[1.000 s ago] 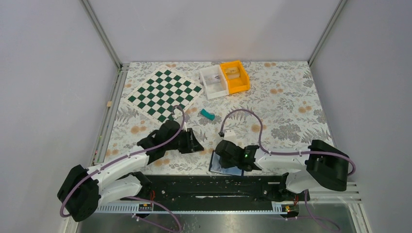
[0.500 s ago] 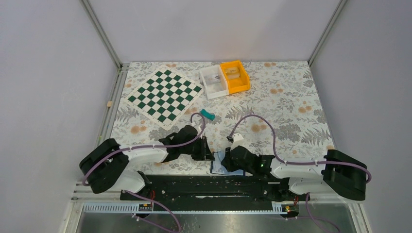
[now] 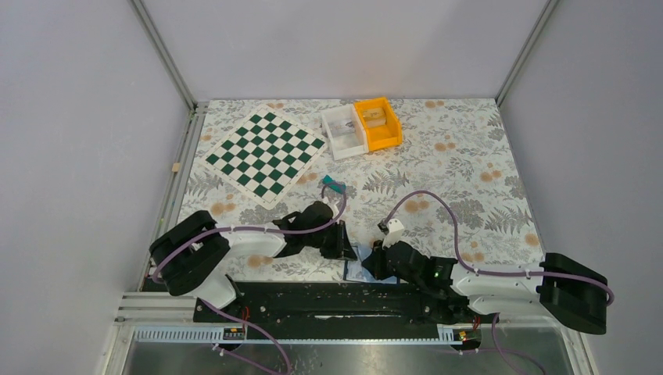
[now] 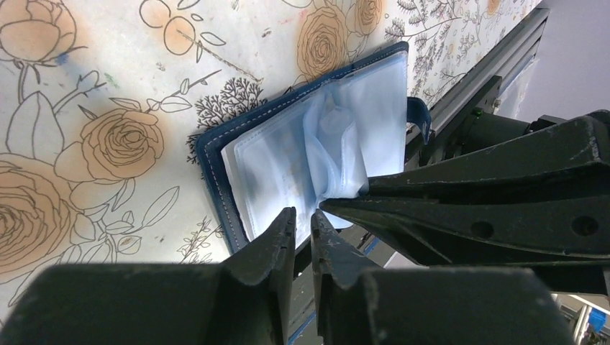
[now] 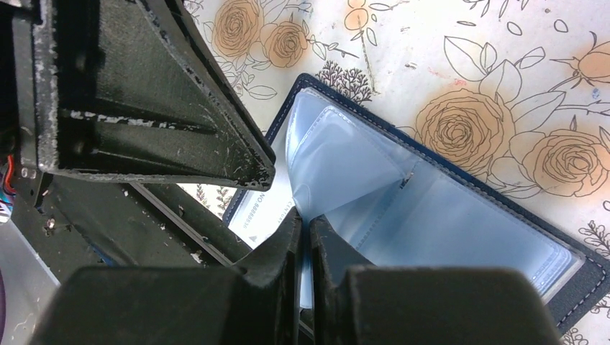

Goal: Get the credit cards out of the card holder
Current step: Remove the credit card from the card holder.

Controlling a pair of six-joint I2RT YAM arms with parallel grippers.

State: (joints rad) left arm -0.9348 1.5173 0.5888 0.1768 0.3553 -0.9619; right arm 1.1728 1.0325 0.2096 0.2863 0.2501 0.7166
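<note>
The card holder [image 4: 309, 147] is found lying open on the floral desk [image 3: 469, 180], at the lower centre of the top view, just above the black base rail [image 3: 328, 301] and between the tips of the two arms. Its navy cover is spread flat, and pale blue clear sleeves are fanned up from the spine. In the left wrist view it fills the middle of the frame, with its snap tab [image 4: 421, 118] at the right.

The right gripper [image 5: 303, 224] is closed: one clear sleeve [image 5: 338, 172] is pinched between its jaws and held up off the others in a creased fold, so the card holder is gripped by that leaf. The same pinch is shown at centre right of the left wrist view, where two dark fingers meet on crumpled plastic.

The left gripper [image 4: 302, 217] is set at the holder's edge, at the lower centre of its own view, just left of the right gripper's tip. Its jaws stand almost together, with only a thin slit between them; whether anything is caught in that slit cannot be told.

A whitish credit card [image 5: 253, 219] bearing a printed number is seen at the holder's lower-left corner in the right wrist view; whether it sits inside a sleeve cannot be told.

A chessboard mat [image 3: 264, 152] is laid at the upper left of the desk. A white bin [image 3: 342, 131] and an orange bin [image 3: 379, 123] are placed touching at the upper centre, and a small teal block [image 3: 335, 186] lies between the mat and the left gripper.
</note>
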